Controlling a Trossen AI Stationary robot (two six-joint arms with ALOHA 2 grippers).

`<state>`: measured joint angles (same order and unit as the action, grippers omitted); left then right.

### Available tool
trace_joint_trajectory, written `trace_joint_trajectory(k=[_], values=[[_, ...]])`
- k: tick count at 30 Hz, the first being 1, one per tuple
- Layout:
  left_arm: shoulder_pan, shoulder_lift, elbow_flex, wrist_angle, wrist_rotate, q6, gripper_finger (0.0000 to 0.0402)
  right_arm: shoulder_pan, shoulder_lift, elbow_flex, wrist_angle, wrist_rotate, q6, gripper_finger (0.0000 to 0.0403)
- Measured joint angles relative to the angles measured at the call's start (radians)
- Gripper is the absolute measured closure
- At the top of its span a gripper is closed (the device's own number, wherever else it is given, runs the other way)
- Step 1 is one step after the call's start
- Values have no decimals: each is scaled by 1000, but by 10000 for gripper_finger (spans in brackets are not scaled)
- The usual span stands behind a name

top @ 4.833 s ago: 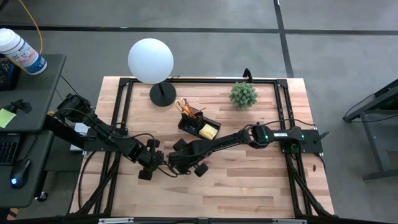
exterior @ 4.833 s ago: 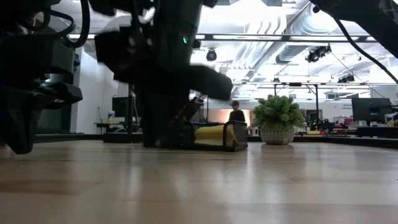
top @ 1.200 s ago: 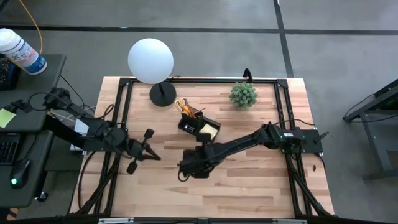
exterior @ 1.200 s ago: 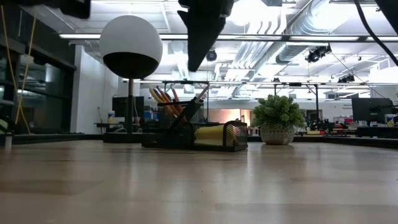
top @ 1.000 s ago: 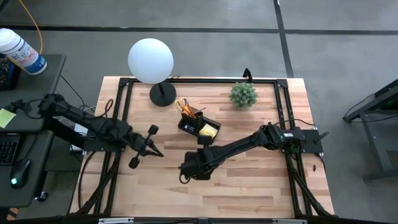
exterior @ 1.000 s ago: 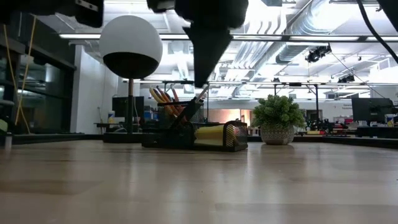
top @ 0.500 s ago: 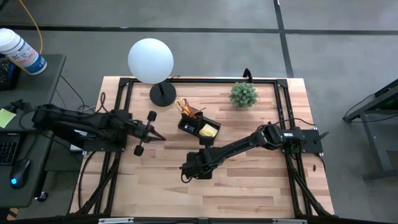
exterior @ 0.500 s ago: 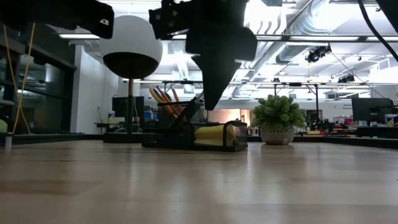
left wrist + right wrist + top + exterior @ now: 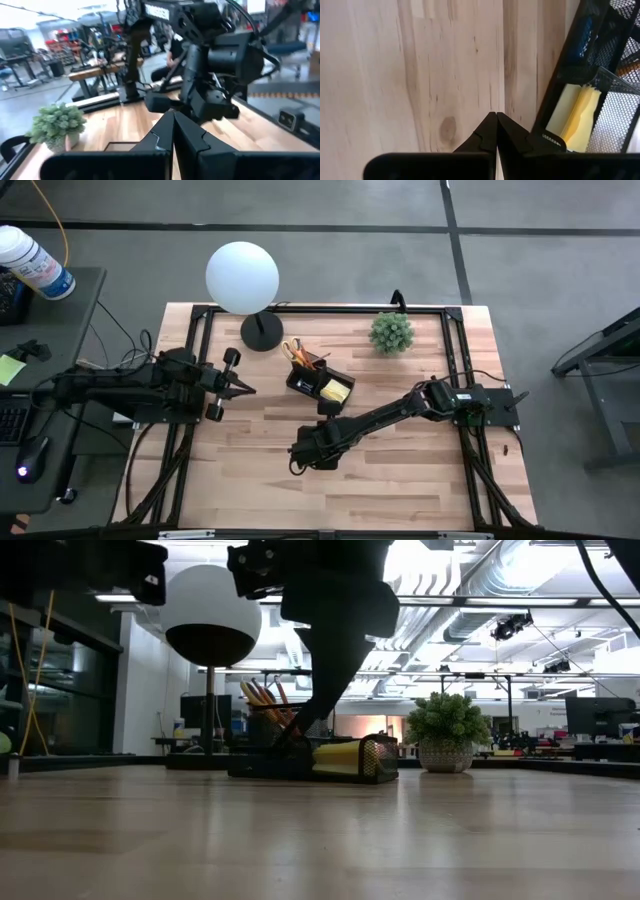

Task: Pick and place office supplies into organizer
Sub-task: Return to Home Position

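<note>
Since the yellow sticky-note pad [image 9: 337, 391] already sits in the black mesh desk organizer [image 9: 300, 383] mid-table, the left gripper [image 9: 246, 389] and right gripper [image 9: 300, 457] hang clear, empty, fingers pressed together.

Robotics lab, exposed ceiling ducts [image 9: 455, 585], workbenches [image 9: 92, 75] beyond, grey floor [image 9: 560, 270], black-framed wooden table [image 9: 400, 480]

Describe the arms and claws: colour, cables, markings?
Both are matte black jointed links. The left arm trails loose black cables; the right arm shows pale lettering on one link. The left claw and right claw each have two black fingers tapering to wedge tips.
</note>
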<state>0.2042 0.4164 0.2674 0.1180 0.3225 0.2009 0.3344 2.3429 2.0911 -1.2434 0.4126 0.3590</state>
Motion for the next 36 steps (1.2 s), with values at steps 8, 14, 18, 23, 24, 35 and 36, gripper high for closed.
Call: trace_joint_trajectory(k=[8, 14, 18, 23, 24, 35, 36], values=[[12, -137, -116, 74, -19, -49, 402, -1, 0, 0, 3, -3, -20, 401], [12, -237, -175, 74, -67, -60, 402, -19, 0, 0, 16, -23, -41, 401], [12, -294, -208, 74, -80, -77, 402, -33, 0, 0, 20, -27, -55, 402], [12, -342, -239, 72, -80, -94, 402, -54, 0, 0, 19, -44, -79, 402], [12, -351, -243, 72, -80, -99, 402, -59, 0, 0, 19, -45, -81, 402], [12, -376, -258, 32, -98, -104, 401, -149, -82, -212, 203, -162, -174, 402], [12, -376, -258, 24, -104, -104, 401, -159, -124, -287, 251, -173, -168, 402]])
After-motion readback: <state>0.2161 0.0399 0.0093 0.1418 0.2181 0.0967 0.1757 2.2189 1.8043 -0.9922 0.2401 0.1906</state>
